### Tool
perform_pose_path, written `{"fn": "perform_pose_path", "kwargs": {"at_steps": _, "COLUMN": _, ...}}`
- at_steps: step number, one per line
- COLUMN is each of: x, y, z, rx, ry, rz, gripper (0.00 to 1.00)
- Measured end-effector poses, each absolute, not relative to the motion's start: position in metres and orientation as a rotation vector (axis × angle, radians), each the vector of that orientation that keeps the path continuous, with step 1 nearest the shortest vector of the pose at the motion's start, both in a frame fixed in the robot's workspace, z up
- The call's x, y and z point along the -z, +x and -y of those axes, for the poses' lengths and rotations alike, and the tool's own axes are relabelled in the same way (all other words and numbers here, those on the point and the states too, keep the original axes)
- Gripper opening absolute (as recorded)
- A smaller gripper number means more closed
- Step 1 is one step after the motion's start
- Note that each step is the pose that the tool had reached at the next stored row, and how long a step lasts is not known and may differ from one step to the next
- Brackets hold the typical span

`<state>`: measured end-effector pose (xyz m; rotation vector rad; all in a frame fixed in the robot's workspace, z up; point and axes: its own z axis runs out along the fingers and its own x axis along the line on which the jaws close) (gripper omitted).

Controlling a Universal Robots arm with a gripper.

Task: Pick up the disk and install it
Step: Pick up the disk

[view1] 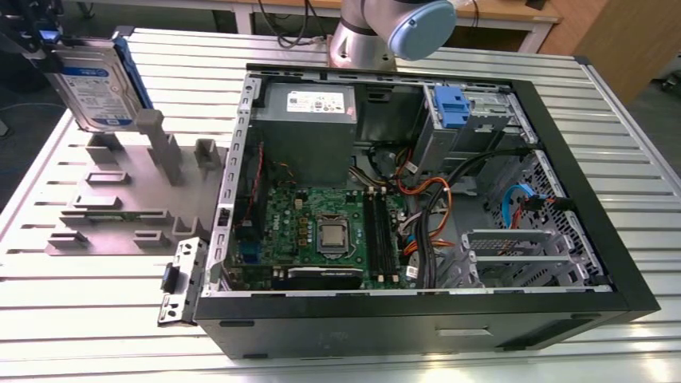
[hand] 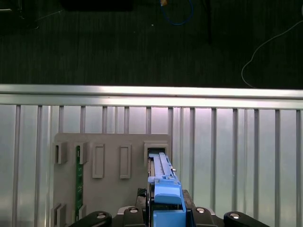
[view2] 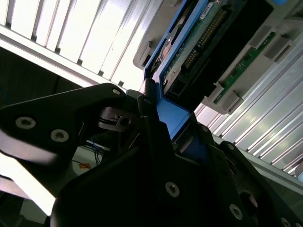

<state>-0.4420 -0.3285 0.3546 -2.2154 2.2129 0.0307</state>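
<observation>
Claw point(view1: 50, 48) gripping disk point(view1: 98, 88), upright (long axis vertical)

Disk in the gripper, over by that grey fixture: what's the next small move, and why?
Probably lift straight up a little. The gripper is shut on the disk, upright, its lower edge beside the posts of the grey fixture, so a sideways move toward the computer case could catch them.

The disk point(view1: 96, 80) is above the rack point(view1: 117, 203) (computer case point(view1: 404, 327) on the exterior view's right).
</observation>
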Motion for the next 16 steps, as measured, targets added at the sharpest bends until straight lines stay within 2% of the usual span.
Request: {"fn": "perform_pose_path", "kwargs": {"at_steps": 16, "x": -0.3585, "y": -0.4420, "z": 0.3285, "rx": -0.031, "ry": -2.215, "rz": -2.213, "gripper": 0.37}}
